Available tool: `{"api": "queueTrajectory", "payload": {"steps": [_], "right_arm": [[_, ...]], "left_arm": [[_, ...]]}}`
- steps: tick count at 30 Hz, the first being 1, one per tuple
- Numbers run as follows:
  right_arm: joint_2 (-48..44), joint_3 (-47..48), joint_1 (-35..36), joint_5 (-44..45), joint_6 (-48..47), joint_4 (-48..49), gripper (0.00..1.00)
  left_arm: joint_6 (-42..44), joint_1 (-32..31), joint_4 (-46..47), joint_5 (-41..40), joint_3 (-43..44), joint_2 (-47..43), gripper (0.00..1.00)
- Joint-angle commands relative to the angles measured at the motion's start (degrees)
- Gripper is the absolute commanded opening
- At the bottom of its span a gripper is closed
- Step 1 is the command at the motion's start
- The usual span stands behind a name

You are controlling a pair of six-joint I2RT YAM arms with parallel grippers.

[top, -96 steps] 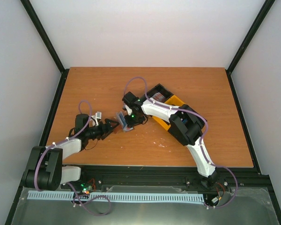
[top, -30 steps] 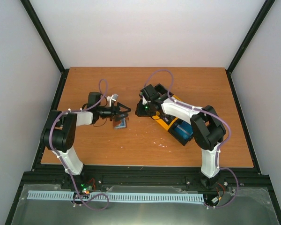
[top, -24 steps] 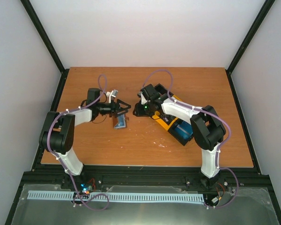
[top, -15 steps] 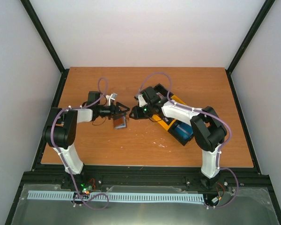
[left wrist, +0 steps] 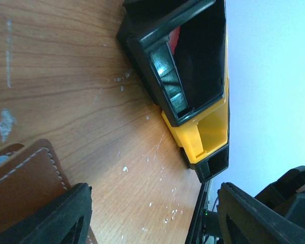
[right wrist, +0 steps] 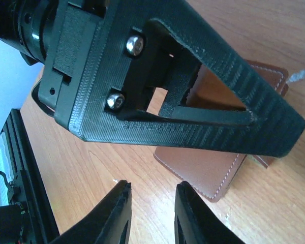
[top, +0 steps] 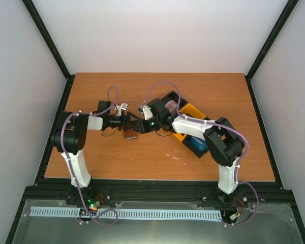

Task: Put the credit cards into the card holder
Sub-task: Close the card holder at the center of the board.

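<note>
Something blue sits nearest, right of centre in the front black bin. Left of it, the brown card holder (right wrist: 213,173) lies closed on the wood, just beneath the two grippers, which meet tip to tip. The left gripper (left wrist: 152,203) hovers with its fingers spread wide and empty. Facing it, the right gripper (right wrist: 151,203) has its fingers narrowly parted around nothing. Farther back on the right stand the yellow bin (left wrist: 208,127) and another black bin (left wrist: 203,51), with red-and-white cards (top: 171,105) inside the latter.
</note>
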Motion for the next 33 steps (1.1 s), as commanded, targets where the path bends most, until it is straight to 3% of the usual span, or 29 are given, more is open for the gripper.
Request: {"api": "queueTrajectory", "payload": {"steps": [1, 18, 22, 29, 33], "right_arm": [[2.14, -0.75, 0.19, 0.52, -0.85, 4.76, 0.25], [11.20, 1.25, 0.79, 2.12, -6.95, 5.95, 0.22], [11.71, 1.27, 0.90, 3.78, -6.69, 4.36, 0.22], [10.90, 1.78, 0.90, 4.26, -6.22, 2.49, 0.23], [10.56, 2.68, 0.90, 4.05, -6.05, 1.14, 0.23]], "left_arm": [[0.42, 1.19, -0.97, -1.86, 2.21, -0.22, 0.69], [6.34, 2.12, -14.80, -2.87, 6.53, -1.52, 0.65], [5.02, 2.13, -18.57, -9.14, 6.11, -6.82, 0.68], [-1.09, 2.12, -28.79, -28.21, 3.76, -17.14, 0.72], [-1.72, 2.01, -31.82, -31.94, 1.81, -17.76, 0.73]]}}
